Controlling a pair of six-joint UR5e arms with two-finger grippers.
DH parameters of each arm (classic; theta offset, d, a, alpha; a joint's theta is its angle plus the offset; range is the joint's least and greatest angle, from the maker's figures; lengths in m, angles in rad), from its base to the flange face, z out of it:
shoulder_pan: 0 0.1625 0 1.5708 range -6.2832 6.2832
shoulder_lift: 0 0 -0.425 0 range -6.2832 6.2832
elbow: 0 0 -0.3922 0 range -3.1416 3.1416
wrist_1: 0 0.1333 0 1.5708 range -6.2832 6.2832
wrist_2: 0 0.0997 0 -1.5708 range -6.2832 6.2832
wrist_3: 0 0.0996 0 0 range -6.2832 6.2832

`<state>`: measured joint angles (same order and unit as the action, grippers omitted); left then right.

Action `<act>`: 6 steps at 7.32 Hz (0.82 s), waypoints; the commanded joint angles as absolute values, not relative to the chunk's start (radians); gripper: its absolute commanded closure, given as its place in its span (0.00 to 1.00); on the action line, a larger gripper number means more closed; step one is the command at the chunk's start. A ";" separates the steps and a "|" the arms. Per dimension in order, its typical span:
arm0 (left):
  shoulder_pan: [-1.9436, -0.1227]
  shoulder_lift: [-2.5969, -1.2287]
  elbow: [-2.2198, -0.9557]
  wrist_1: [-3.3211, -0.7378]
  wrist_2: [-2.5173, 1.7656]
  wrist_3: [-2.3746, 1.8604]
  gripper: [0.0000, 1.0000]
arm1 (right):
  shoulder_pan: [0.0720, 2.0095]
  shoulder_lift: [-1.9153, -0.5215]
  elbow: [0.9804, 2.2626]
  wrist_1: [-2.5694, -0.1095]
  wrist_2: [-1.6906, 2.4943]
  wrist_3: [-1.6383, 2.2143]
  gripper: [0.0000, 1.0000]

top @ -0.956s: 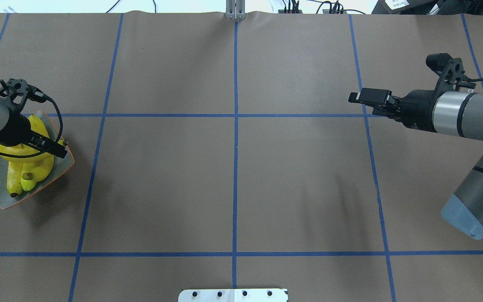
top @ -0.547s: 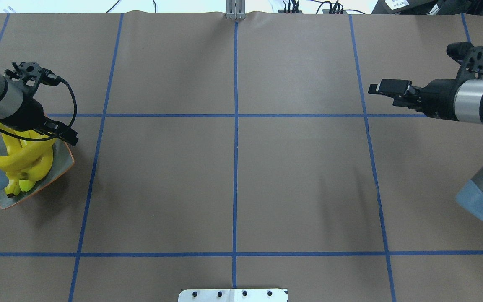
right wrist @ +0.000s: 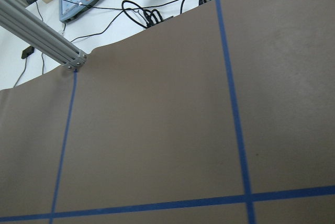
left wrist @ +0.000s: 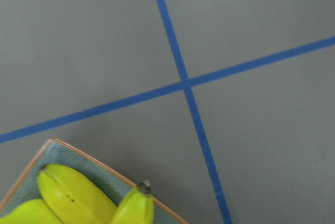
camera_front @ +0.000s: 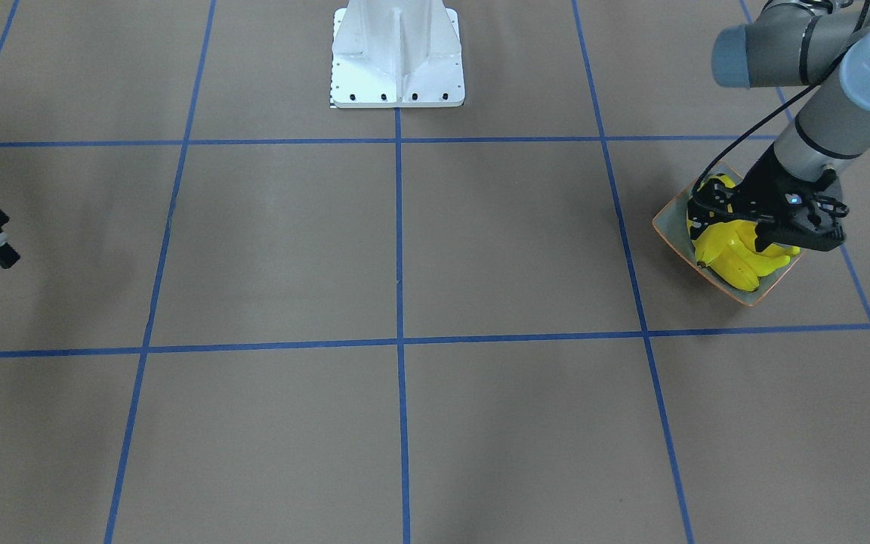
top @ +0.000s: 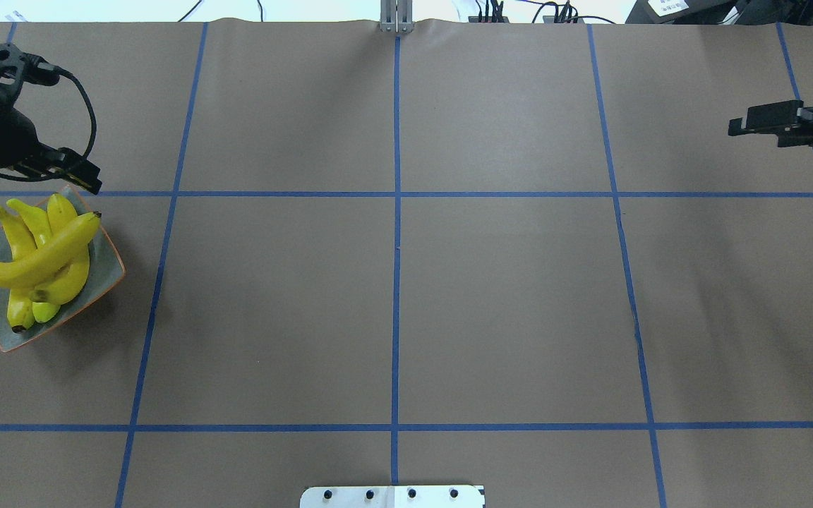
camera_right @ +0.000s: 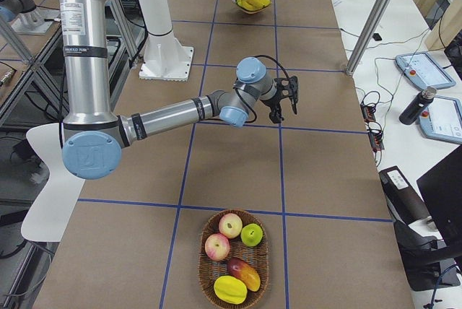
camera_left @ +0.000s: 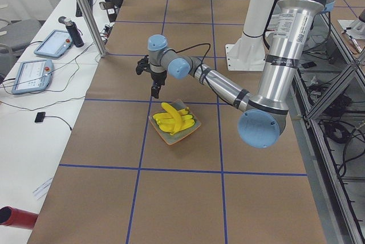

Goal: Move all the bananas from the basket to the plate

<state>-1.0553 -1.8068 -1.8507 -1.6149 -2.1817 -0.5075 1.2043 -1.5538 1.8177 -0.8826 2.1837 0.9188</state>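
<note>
Several yellow bananas [top: 39,264] lie piled on the grey-green plate [top: 99,282] with its orange rim, at the table's left edge. One banana rests crosswise on top of the pile. My left gripper [top: 82,176] hovers open and empty just beyond the plate's far corner, clear of the fruit. From the left wrist view I see mostly bare table and crossing tape lines, with the plate's corner [left wrist: 57,153] and parts of three bananas. At the far right, my right gripper [top: 735,128] is open, holds nothing and is raised over bare table. The wicker basket [camera_right: 203,269] sits at the table's right end and holds apples and other fruit.
Blue tape lines grid the brown paper table. The robot's white base [camera_front: 397,57] stands at the middle of the near edge. Tablets, cables and a bottle [camera_right: 413,107] lie on the white bench beyond the far edge.
My left gripper has risen off the banana pile and drawn back past the plate's far corner, leaving a banana across the top. The right arm has pulled back toward the right edge.
</note>
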 commanded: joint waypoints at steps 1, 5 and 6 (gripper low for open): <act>-1.142 -1.862 -1.826 -1.504 -2.184 -0.456 0.00 | 1.322 -1.555 1.816 -1.200 2.238 0.512 0.00; -1.277 -1.859 -1.760 -1.464 -2.252 -0.270 0.00 | 1.385 -1.545 1.816 -1.535 2.250 0.166 0.00; -1.290 -1.853 -1.747 -1.454 -2.247 -0.200 0.00 | 1.400 -1.545 1.816 -1.537 2.276 0.166 0.00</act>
